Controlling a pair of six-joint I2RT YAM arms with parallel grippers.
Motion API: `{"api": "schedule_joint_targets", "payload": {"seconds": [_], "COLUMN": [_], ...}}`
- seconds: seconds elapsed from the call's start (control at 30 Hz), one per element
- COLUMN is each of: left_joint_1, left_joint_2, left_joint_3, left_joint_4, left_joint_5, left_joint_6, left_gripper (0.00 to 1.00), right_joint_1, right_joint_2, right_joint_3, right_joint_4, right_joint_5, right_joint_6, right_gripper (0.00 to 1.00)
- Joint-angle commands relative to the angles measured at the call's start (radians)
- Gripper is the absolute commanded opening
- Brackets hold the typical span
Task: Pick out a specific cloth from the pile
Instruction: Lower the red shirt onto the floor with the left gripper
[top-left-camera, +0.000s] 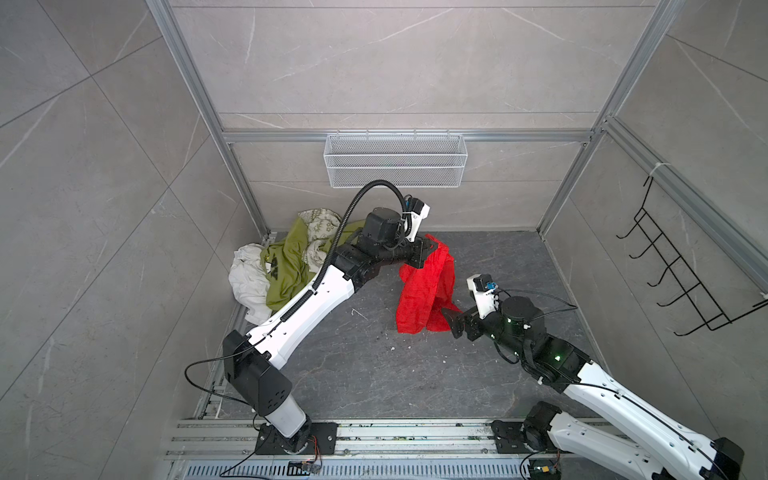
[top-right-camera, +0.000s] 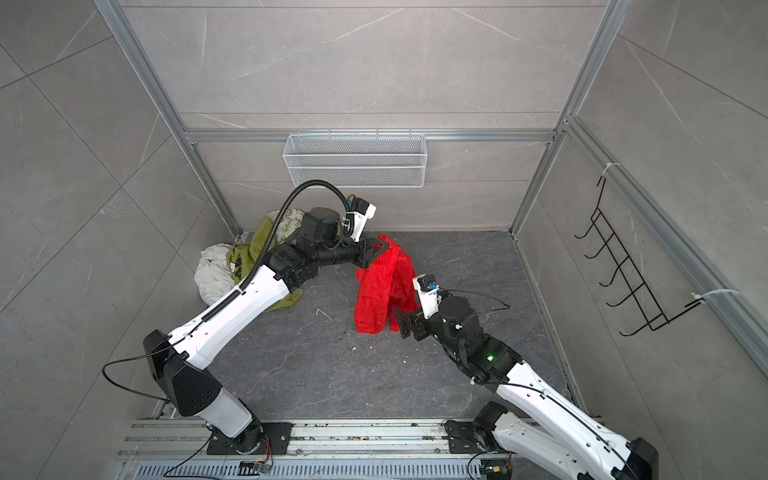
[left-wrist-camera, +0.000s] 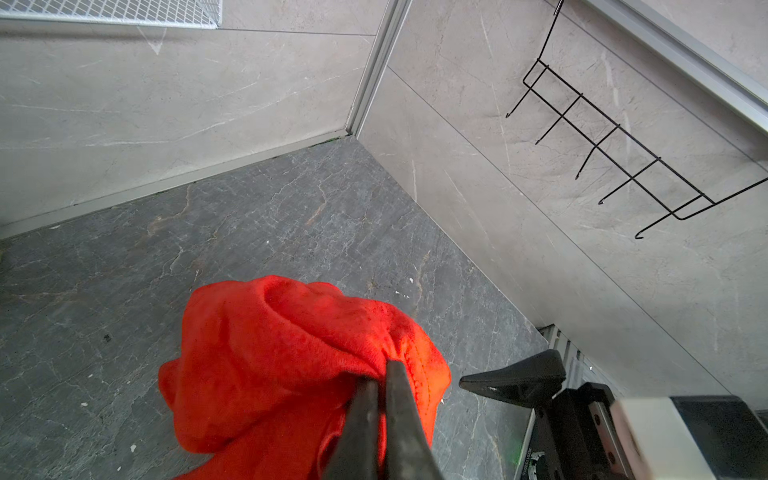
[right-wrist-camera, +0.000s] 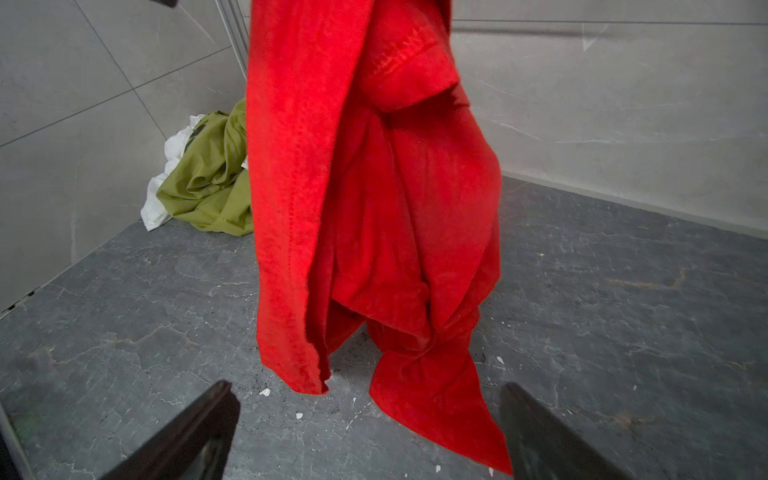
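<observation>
The bright red cloth (top-left-camera: 424, 291) (top-right-camera: 380, 286) hangs in folds above the dark floor, clear of the pile. My left gripper (top-left-camera: 424, 253) (left-wrist-camera: 384, 372) is shut on its top edge, where the red cloth (left-wrist-camera: 270, 353) bunches around the two black fingers. My right gripper (top-left-camera: 451, 318) (right-wrist-camera: 368, 386) stands open low beside the hanging cloth (right-wrist-camera: 374, 187), whose lower corner dangles between its spread fingers without being pinched. The pile (top-left-camera: 286, 257) (top-right-camera: 237, 262) of olive-green, leaf-print and white fabric lies in the back left corner, partly hidden behind my left arm, and the pile (right-wrist-camera: 208, 187) also shows past the cloth.
A white mesh basket (top-left-camera: 395, 160) hangs on the back wall. A black wire hook rack (top-left-camera: 681, 270) (left-wrist-camera: 602, 145) is fixed to the right wall. Aluminium rails (top-left-camera: 374, 436) carrying both arm bases run along the front edge. Small white crumbs dot the floor (top-left-camera: 374, 365).
</observation>
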Motion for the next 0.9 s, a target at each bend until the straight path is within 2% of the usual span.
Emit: {"api": "schedule_joint_targets", "payload": {"seconds": [0.0,0.23,0.87], "left_joint_1": [-0.001,0.000,-0.003], "left_joint_2": [0.017,0.049,0.112], "left_joint_3": [-0.010,-0.046,-0.193], "left_joint_4": [0.082,0.135,0.304], "left_joint_5": [0.001,0.024,0.076], "left_joint_6": [0.005,-0.024,-0.110], "left_gripper": [0.00,0.00,0.00], "right_joint_1": [-0.027,-0.073,-0.100], "right_joint_2": [0.002,-0.012,-0.038], "right_joint_3": [-0.029,-0.068,-0.110], "right_joint_4": [0.052,0.065,0.066], "right_joint_5": [-0.035,-0.065,-0.061], "right_joint_6": [0.050,0.081,0.096], "right_gripper": [1.00,1.00,1.00]}}
